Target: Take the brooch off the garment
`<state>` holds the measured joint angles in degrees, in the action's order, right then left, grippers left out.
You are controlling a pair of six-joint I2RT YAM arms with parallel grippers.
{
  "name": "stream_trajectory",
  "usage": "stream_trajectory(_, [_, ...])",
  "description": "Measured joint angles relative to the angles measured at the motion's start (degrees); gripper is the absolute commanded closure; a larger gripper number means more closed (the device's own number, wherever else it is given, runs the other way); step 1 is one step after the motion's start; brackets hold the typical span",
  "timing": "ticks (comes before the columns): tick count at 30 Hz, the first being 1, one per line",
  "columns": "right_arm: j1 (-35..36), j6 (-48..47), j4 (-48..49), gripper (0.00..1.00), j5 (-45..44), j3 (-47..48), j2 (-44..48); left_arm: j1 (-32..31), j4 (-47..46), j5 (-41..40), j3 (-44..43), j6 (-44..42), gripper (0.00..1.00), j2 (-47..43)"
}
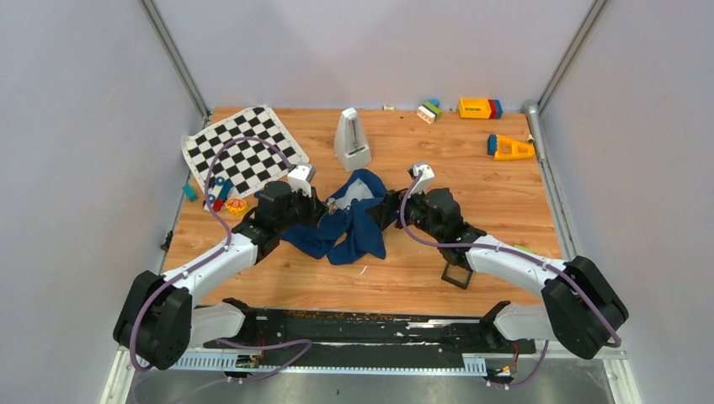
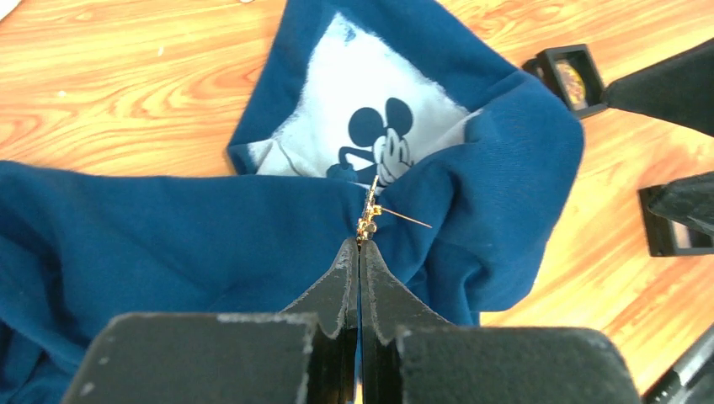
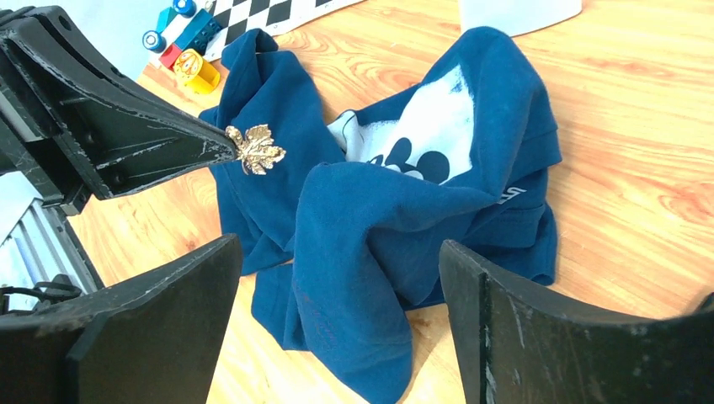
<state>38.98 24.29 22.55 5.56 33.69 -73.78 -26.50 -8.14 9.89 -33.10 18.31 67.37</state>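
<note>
The garment (image 1: 354, 227) is a crumpled navy T-shirt at mid-table, its Mickey Mouse print (image 2: 379, 135) facing up. The brooch (image 3: 255, 151) is a small gold leaf. My left gripper (image 2: 359, 244) is shut on the brooch's edge, just over the shirt's left folds. In the left wrist view the brooch (image 2: 368, 220) shows edge-on, its thin pin (image 2: 411, 221) sticking out bare to the right. I cannot tell whether it still touches the cloth. My right gripper (image 3: 338, 244) is open and empty, held up at the shirt's right side (image 3: 379, 227), with a fold lying between its fingers' line.
A chequered cloth (image 1: 240, 147) lies at the back left with small toys (image 1: 229, 200) by it. A white metronome (image 1: 352, 139) stands behind the shirt. Black square frames (image 1: 457, 275) sit near the right arm. Coloured blocks (image 1: 480, 108) lie at the back right.
</note>
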Motion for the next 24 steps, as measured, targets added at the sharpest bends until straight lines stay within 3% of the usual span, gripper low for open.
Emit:
stream_trajectory(11, [-0.3,-4.5,-0.4,0.18,2.4,-0.8,2.1,0.0,-8.7,13.1,2.8,4.6,1.0,-4.8])
stream_trajectory(16, [-1.2,-4.2,2.4,0.42,5.3,-5.3,5.7,0.0,-15.1,19.8,4.0,6.6,1.0,-4.6])
stream_trajectory(20, [-2.1,-3.3,3.5,0.47,7.1,-6.5,7.2,0.0,-20.5,24.4,4.7,8.2,1.0,-2.6])
stream_trajectory(24, [-2.8,-2.7,4.8,0.47,9.1,-7.5,9.1,0.0,-25.3,28.3,5.2,9.8,1.0,-0.4])
